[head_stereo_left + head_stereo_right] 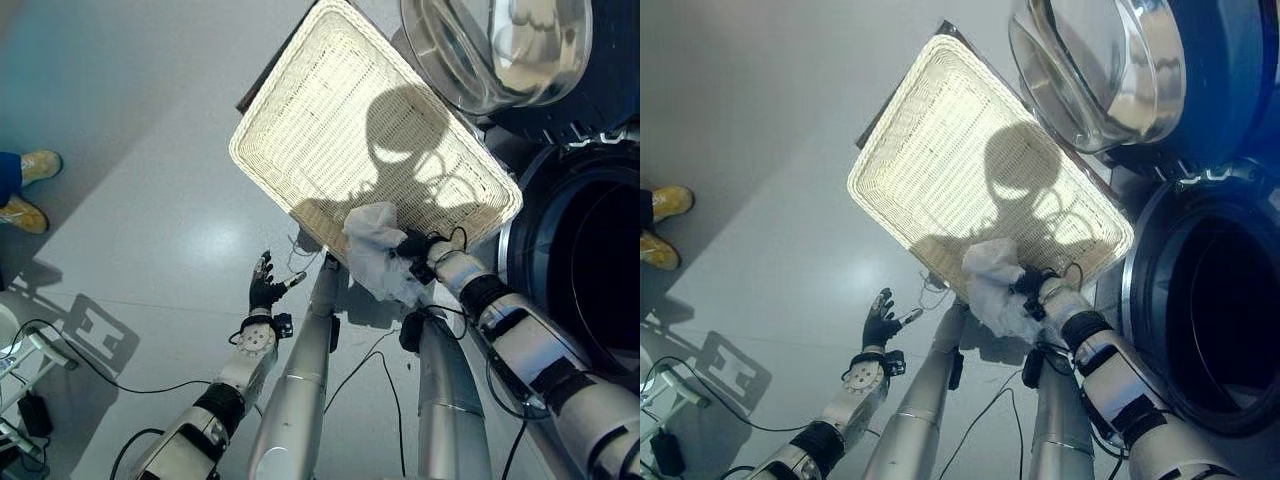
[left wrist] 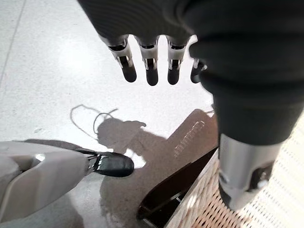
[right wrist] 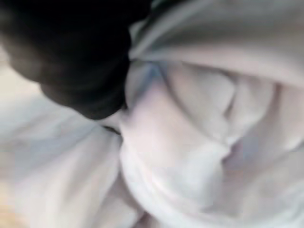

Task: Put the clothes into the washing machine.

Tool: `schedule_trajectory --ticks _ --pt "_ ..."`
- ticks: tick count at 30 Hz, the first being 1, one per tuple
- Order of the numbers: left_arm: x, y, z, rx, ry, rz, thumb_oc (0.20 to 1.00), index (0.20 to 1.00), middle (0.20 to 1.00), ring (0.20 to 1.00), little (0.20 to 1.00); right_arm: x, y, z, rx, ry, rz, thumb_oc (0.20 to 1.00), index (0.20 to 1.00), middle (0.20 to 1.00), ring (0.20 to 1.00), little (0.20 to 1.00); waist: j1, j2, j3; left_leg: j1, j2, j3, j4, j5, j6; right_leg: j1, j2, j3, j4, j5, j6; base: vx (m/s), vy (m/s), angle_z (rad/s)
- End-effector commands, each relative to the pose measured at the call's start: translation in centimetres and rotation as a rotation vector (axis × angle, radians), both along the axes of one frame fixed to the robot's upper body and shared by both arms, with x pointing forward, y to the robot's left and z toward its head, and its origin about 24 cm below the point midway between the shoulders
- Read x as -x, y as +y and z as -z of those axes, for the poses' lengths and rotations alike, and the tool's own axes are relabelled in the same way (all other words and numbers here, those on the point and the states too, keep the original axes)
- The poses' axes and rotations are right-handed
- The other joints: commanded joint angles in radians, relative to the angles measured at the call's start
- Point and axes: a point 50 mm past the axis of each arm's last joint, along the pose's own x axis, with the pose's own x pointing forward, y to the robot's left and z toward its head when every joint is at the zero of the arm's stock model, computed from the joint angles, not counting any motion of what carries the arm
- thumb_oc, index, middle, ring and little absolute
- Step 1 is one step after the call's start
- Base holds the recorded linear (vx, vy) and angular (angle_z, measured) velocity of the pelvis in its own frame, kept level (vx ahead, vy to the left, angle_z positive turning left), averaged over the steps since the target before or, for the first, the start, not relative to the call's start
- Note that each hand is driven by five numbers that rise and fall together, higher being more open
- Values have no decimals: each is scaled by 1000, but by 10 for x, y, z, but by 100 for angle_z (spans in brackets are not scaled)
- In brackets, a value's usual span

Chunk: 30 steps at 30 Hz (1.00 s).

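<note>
A crumpled white garment (image 1: 378, 250) hangs at the near edge of the cream wicker basket (image 1: 330, 120), bunched against my right hand (image 1: 418, 246), which is shut on it. Up close the white garment (image 3: 190, 142) spreads past the hand's dark cover (image 3: 76, 52). The washing machine (image 1: 590, 260) stands at the right with its dark drum opening (image 1: 1210, 320) facing me and its round glass door (image 1: 500, 45) swung open above. My left hand (image 1: 267, 285) hovers over the bare floor to the left of the basket, fingers straight and apart (image 2: 152, 71), holding nothing.
The basket (image 1: 970, 160) rests on a dark stand whose foot (image 2: 175, 190) shows on the floor. A person's yellow shoes (image 1: 30, 190) stand at the far left. White equipment with cables (image 1: 20, 350) sits at the lower left.
</note>
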Motion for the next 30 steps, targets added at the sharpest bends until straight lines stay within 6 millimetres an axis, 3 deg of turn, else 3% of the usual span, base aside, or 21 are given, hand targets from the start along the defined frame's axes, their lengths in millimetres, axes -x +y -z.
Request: schedule_trajectory --ticks 1,6,9,11,13,15,19,23,27,30 --pt "-1 3 -2 5 -7 -22 1000 1000 1000 1000 1000 21 -17 30 -383 131 95 200 200 200 200 200 -32 42 22 11 -59 104 63 -74 50 64 30 5 -282 242 102 -17 12 -7" --pt "12 21 7 -1 12 -84 1000 1000 1000 1000 1000 25 -11 2 -830 -13 74 200 200 200 200 200 -70 16 22 54 -43 144 67 -93 50 95 35 17 -281 246 109 -25 8 -16" --pt "20 40 15 -3 32 -140 1000 1000 1000 1000 1000 37 5 -11 -1195 -94 15 200 200 200 200 200 -109 -5 22 83 -34 175 90 -119 53 116 38 34 -271 239 111 -39 7 -34" --pt "23 45 18 -1 41 -158 1000 1000 1000 1000 1000 43 9 -16 -1345 -117 -6 200 200 200 200 200 -122 -10 22 95 -31 185 102 -132 55 126 39 44 -264 230 110 -30 11 -45" --pt "23 47 19 -3 42 -161 1000 1000 1000 1000 1000 44 9 -17 -1393 -127 -13 200 200 200 200 200 -126 -10 22 98 -30 188 106 -135 55 128 40 47 -262 228 110 -16 1 -37" --pt "27 54 24 -6 54 -177 1000 1000 1000 1000 1000 49 8 -23 -1628 -194 -29 200 200 200 200 200 -142 -13 22 116 -29 199 130 -157 60 146 40 59 -250 214 109 -29 -20 -36" --pt "33 62 30 -13 69 -186 1000 1000 1000 1000 1000 50 -9 -36 -1882 -358 37 200 200 200 200 200 -163 -10 22 147 -23 222 153 -184 60 181 34 69 -249 201 110 -27 -22 -26" --pt "36 65 32 -12 75 -195 1000 1000 1000 1000 1000 50 -22 -42 -1980 -483 109 200 200 200 200 200 -175 -9 22 161 -21 234 162 -197 60 198 34 76 -251 195 108 -13 -2 -22" --pt "39 68 36 -4 83 -200 1000 1000 1000 1000 1000 50 -44 -43 -2065 -640 290 200 200 200 200 200 -189 -3 22 176 -18 250 167 -208 59 211 37 88 -247 185 104 11 12 -17" --pt "41 67 38 5 84 -196 1000 1000 1000 1000 1000 54 -68 -47 -2102 -868 502 200 200 200 200 200 -198 10 22 186 -14 265 170 -212 56 220 38 96 -248 179 101 24 -5 -15"
